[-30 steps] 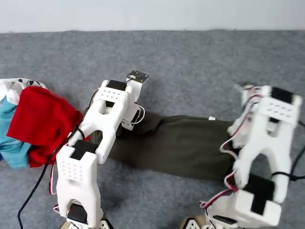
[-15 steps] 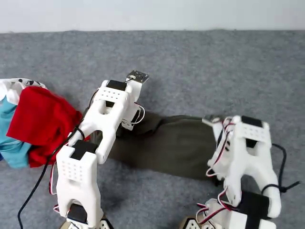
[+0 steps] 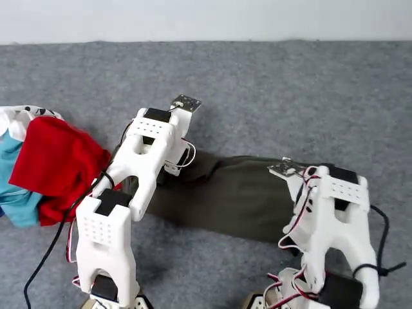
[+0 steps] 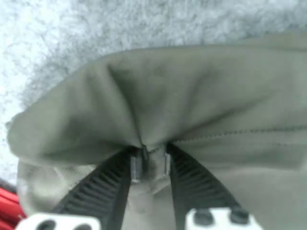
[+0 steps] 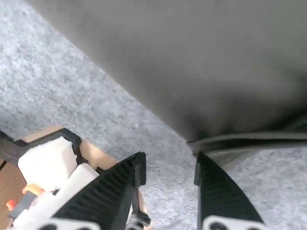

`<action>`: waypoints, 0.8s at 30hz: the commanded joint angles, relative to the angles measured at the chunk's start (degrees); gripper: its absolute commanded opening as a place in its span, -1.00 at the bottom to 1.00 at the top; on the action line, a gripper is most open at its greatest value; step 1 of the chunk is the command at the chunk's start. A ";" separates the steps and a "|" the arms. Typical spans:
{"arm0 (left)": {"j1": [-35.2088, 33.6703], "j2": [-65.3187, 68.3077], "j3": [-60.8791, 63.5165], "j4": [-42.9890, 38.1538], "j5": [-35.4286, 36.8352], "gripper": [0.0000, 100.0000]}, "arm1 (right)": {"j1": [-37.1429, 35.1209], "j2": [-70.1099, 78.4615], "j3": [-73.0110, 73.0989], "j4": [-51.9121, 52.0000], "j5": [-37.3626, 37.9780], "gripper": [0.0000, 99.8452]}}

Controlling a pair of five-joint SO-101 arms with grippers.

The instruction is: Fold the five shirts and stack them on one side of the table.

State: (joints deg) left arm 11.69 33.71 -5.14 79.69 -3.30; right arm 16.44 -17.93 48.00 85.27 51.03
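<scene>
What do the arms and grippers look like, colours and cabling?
Both arms, left arm and right arm, have white shells, black servo blocks, and loose red, white and black wires. The left gripper and right gripper have black ribbed fingers on white bases.

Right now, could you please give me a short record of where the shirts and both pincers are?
surface: grey table
shirt in work: olive shirt, lying stretched out between the two arms
left pincer: shut on a bunched fold of the olive shirt
right pincer: open at the olive shirt's other edge, holding nothing
pile: on the table's left side, red shirt on top, teal shirt under it, white shirt behind
pile state: crumpled, not a neat stack
</scene>
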 commanded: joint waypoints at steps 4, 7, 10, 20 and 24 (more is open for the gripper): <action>0.26 2.02 0.04 -0.97 -0.09 -0.80 | 11.30 -1.71 0.00 -3.82 8.35 -0.67; 0.26 2.02 0.04 -0.97 -0.09 -0.80 | 14.02 -1.71 0.00 -7.25 8.62 -0.87; 0.26 2.02 0.04 -0.97 -0.09 -0.80 | 14.37 -2.24 0.00 -7.69 8.26 -0.88; 0.26 2.02 0.04 -0.97 -0.09 -0.80 | 5.93 -13.05 -3.52 7.69 -2.64 -0.85; 0.35 2.02 0.04 -0.88 -0.09 -0.80 | 5.32 -16.84 -1.32 7.43 -3.78 -0.85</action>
State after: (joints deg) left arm 11.69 33.71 -5.14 79.69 -3.30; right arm 22.77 -31.65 46.33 92.04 48.31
